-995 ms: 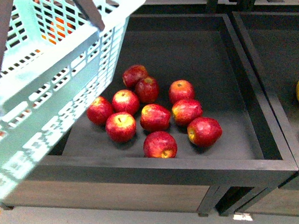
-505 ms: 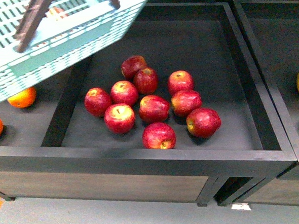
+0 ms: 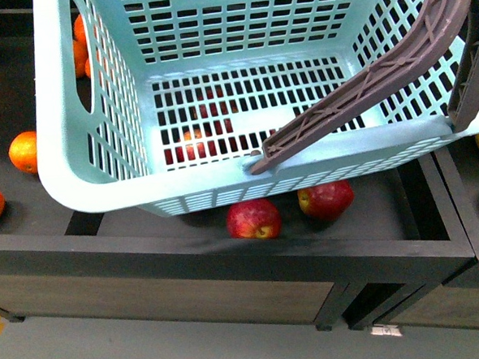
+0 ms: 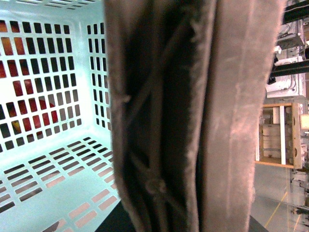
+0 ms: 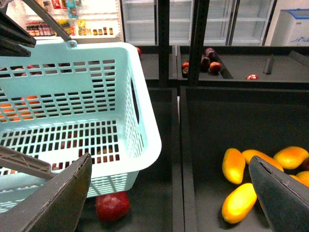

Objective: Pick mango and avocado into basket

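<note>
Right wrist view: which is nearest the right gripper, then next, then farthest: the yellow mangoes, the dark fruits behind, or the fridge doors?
1. Yellow mangoes, in the bin right by the right gripper.
2. Dark fruits, in the bin further back.
3. Fridge doors, at the far wall.

One basket [image 3: 56, 101], two exposed apples [image 3: 253, 219], several oranges [image 3: 24, 152], at least four mangoes [image 5: 233, 165]

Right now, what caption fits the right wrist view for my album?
Open right gripper over the fruit bins, empty teal basket on one side, yellow mangoes on the other.
</note>
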`<act>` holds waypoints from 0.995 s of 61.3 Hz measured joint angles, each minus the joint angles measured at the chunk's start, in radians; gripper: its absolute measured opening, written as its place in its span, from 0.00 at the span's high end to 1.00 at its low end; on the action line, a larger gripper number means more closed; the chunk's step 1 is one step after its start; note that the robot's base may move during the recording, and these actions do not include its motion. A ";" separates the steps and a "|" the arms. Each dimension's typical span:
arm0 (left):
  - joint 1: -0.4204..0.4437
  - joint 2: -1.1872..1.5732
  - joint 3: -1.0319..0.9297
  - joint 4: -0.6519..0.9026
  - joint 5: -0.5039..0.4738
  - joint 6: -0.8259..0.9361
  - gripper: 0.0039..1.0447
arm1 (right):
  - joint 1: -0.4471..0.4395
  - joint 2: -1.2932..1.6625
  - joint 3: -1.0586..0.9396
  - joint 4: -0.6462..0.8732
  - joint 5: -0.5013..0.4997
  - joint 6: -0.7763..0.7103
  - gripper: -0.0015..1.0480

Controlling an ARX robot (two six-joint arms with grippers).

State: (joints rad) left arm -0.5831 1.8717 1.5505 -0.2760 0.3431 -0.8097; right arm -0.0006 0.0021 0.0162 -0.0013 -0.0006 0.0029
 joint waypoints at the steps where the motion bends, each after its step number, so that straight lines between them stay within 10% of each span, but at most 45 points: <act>1: 0.000 0.000 -0.001 0.000 0.000 -0.002 0.86 | 0.000 0.000 0.000 0.000 0.000 0.000 0.08; 25: 0.005 -0.009 0.000 0.003 -0.008 0.000 0.86 | 0.001 0.002 0.001 -0.002 0.008 0.000 0.08; 34: 0.006 -0.010 -0.001 0.003 -0.009 0.000 0.86 | 0.008 0.290 0.122 -0.129 0.343 0.140 0.08; 50: 0.005 -0.011 -0.001 0.004 -0.008 0.001 0.86 | -0.396 0.879 0.370 0.349 0.073 0.124 0.08; 61: 0.005 -0.011 -0.001 0.004 -0.010 0.001 0.86 | -0.476 1.361 0.521 0.613 -0.004 -0.051 0.08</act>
State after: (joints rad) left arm -0.5781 1.8606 1.5497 -0.2722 0.3336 -0.8089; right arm -0.4770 1.3628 0.5373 0.6117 -0.0044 -0.0483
